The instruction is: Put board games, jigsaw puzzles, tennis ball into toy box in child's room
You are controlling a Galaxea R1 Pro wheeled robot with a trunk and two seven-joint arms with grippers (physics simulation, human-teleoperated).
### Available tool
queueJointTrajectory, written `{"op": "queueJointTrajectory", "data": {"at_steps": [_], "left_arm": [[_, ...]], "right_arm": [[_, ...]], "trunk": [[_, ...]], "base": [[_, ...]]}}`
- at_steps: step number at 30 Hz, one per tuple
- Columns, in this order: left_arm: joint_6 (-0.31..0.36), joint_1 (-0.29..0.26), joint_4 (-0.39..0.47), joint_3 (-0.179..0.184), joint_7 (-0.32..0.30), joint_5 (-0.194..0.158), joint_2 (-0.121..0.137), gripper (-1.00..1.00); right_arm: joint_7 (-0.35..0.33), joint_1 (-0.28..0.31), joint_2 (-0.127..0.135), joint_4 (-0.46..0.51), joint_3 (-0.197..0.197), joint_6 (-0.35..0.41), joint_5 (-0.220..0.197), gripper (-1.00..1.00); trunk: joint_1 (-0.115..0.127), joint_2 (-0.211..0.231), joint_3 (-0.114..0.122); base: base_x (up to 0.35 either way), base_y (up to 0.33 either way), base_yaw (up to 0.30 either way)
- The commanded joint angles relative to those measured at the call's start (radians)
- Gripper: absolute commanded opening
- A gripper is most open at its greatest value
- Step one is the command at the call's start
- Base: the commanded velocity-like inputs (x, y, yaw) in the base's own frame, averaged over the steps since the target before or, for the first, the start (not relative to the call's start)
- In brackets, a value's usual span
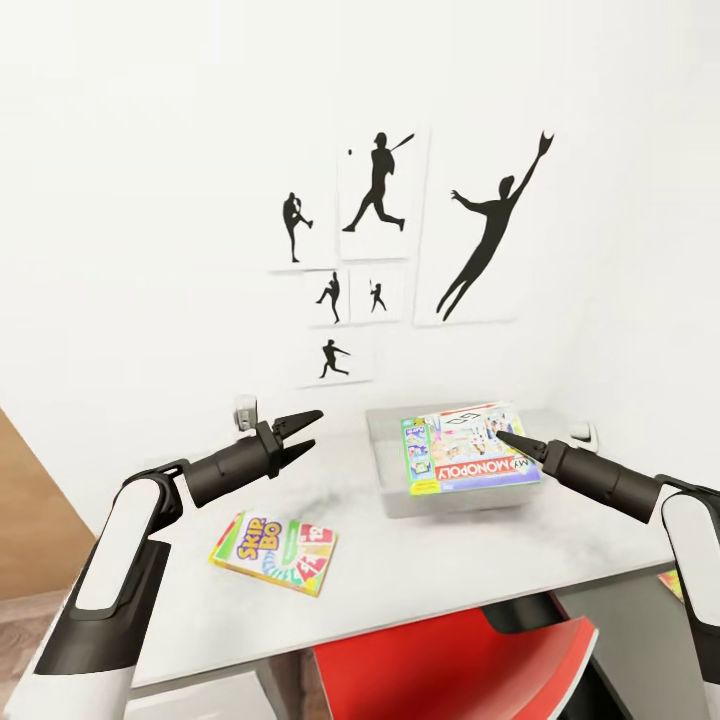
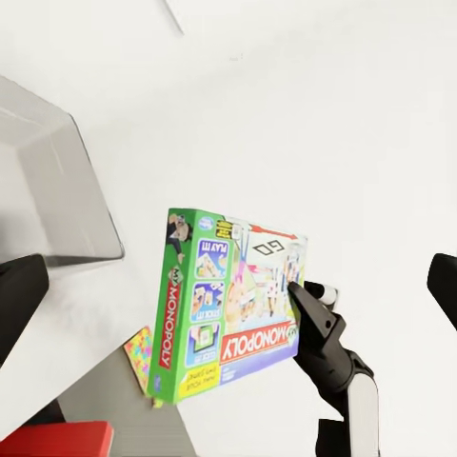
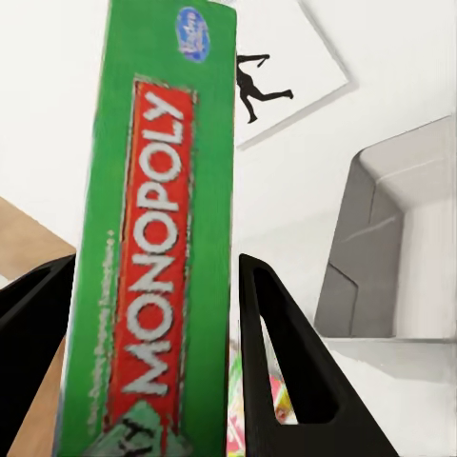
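Green-edged Monopoly box [image 1: 468, 450], pinched by right tool [image 1: 503, 437], hides bin [image 1: 385, 462] floor; left tool [image 1: 306, 432] spread.

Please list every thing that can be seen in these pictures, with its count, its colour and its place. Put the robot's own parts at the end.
Monopoly box: one, green-edged with red title, held over the toy box.
Toy box: one, light grey, on the table near the wall.
Skip-Bo box: one, yellow, green and red, flat on the table's front left part.
Table: one, pale grey-white top, against the wall.
Silhouette pictures: six, black on white, on the wall above the table.
Chair: one, red, under the table's front edge.
Colourful flat thing: one, partly seen, low on the right.
Left gripper: one, black, jaws open, empty, above the table.
Right gripper: one, black, jaws shut on the Monopoly box.
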State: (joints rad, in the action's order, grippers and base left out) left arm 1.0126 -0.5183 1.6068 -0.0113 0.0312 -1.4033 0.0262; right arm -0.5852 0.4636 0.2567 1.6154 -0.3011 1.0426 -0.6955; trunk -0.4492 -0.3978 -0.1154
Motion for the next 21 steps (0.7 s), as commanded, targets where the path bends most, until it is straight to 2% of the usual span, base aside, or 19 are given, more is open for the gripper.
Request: {"op": "queueJointTrajectory", "data": {"at_steps": [1, 7, 21], "left_arm": [[0.004, -0.001, 0.001, -0.001, 0.003, -0.003, 0.000, 1.00], [0.003, 0.000, 0.001, 0.000, 0.004, -0.003, -0.001, 1.00], [0.002, 0.000, 0.001, 0.000, 0.003, -0.003, 0.000, 1.00]], "right_arm": [[-0.008, 0.001, 0.000, 0.000, -0.001, 0.005, 0.005, -1.00], [-0.007, 0.001, 0.001, 0.000, -0.001, 0.005, 0.005, -1.00], [-0.008, 0.001, 0.001, 0.000, -0.001, 0.005, 0.005, -1.00]], "trunk": [[-0.001, -0.002, -0.002], [-0.001, -0.002, -0.002], [-0.001, -0.002, -0.002]], "base": [[0.104, -0.194, -0.023], [0.063, -0.114, -0.008], [0.010, -0.018, -0.001]]}}
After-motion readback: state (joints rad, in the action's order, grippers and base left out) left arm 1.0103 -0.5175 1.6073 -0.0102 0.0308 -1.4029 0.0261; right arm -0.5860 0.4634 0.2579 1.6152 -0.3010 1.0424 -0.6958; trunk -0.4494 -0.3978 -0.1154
